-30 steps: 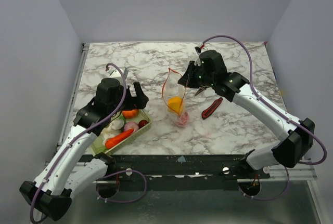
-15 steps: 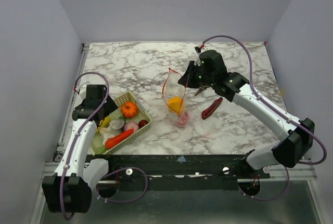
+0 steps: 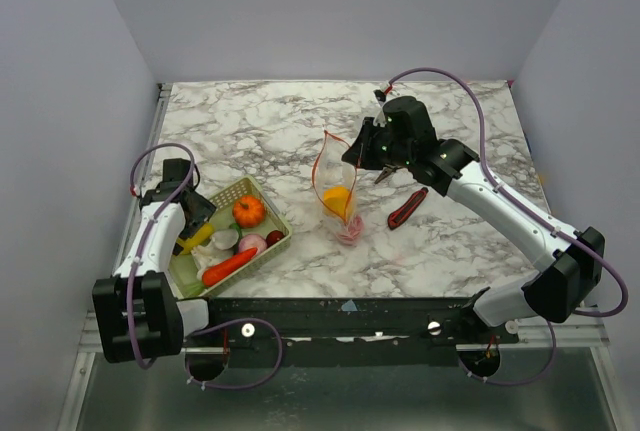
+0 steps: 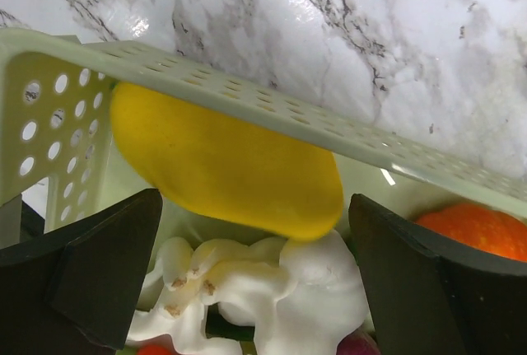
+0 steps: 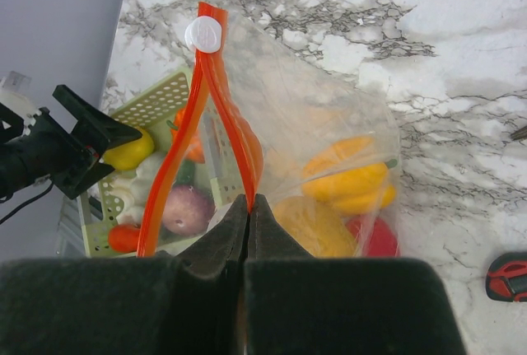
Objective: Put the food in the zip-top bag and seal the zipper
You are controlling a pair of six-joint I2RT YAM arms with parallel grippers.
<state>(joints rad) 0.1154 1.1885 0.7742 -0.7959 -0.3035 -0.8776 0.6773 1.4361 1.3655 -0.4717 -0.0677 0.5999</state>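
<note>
Left claw [image 4: 259,273] swung back over basket [image 4: 247,95], marble table [image 3: 300,131], grey walls [image 3: 340,11]

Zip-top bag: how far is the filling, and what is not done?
Done: yellow and red pieces lie inside the zip-top bag. In hand: the right jaws pinch its open zipper, the left jaws hang open over a yellow piece in the basket. Left: pumpkin, carrot and others, then sealing.

White arms [image 3: 503,209], black joints [image 3: 412,137], seemingly purple cables [image 3: 437,70]
</note>
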